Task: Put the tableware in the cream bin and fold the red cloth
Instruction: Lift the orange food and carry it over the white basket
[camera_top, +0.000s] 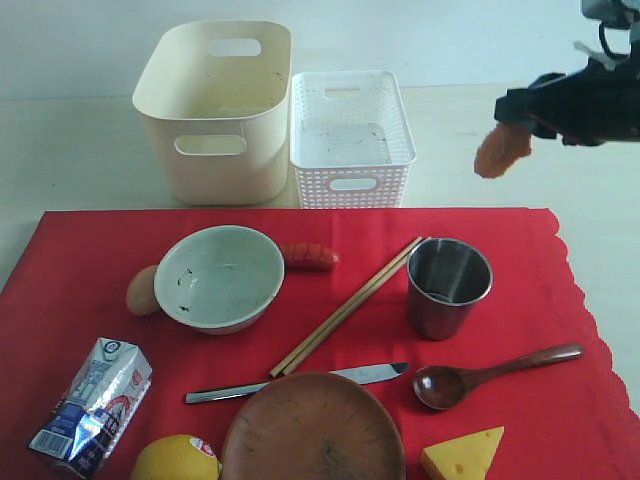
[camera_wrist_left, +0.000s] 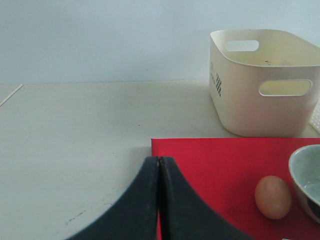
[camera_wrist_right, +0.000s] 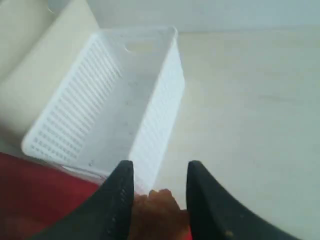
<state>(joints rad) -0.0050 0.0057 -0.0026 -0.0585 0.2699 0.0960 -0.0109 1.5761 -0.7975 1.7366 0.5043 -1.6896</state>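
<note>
The red cloth (camera_top: 520, 250) lies flat with the tableware on it: white speckled bowl (camera_top: 220, 277), steel cup (camera_top: 449, 287), wooden chopsticks (camera_top: 350, 305), metal knife (camera_top: 300, 383), dark wooden spoon (camera_top: 495, 372) and round brown plate (camera_top: 313, 428). Behind the cloth stands the cream bin (camera_top: 160, 120). My right gripper (camera_top: 512, 118) hangs in the air at the upper right, shut on an orange-brown sausage-like food piece (camera_top: 502, 150), above and to the right of the white basket. My left gripper (camera_wrist_left: 159, 160) is shut and empty, over the cloth's corner (camera_wrist_left: 225, 170), and is out of the exterior view.
A white lattice basket (camera_top: 350, 135) stands right of the cream bin. Food lies on the cloth: an egg (camera_top: 142, 290), a sausage (camera_top: 308, 257), a lemon (camera_top: 177, 460) and cheese (camera_top: 463, 458). A milk carton (camera_top: 90, 405) lies at the front left.
</note>
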